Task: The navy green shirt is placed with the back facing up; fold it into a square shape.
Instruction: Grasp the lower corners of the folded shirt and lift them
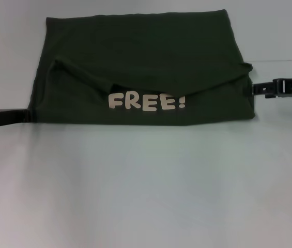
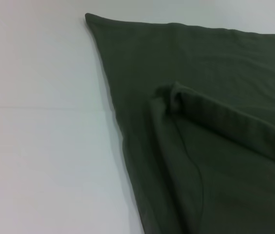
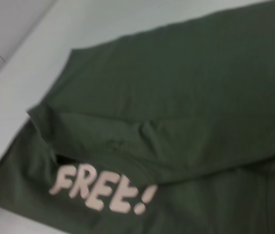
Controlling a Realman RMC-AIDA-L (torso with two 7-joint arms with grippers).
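Overhead head view; wrist views near shirt (image 1: 140, 57)

Navy green shirt (image 1: 140, 46) lies flat on the white table, far half of the head view, folded into a wide rectangle. Dark olive, matte fabric. An upper layer is folded over toward the near edge, leaving an uneven sagging fold line across the middle. Pale "FREE!" lettering (image 1: 147, 102) shows below that fold, near the front edge.
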